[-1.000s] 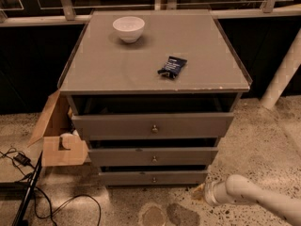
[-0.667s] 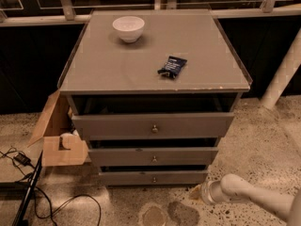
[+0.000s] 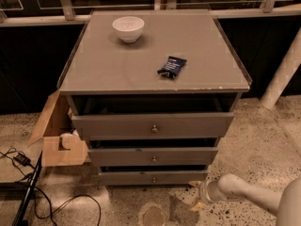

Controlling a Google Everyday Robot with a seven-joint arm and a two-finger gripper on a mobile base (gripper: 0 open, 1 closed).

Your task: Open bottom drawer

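My claw [image 3: 198, 195] hovers near the floor beside the right end of the bottom drawer [image 3: 127, 177]. Its knob [image 3: 154, 179] lies leftward, slightly higher. My claw is apart.

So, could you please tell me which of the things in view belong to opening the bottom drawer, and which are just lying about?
Part of the job: bottom drawer; its round knob; the hand, low near the floor right of that drawer.

Just lying about: white bowl and dark packet on the cabinet top; cardboard box and cables on the floor at left.
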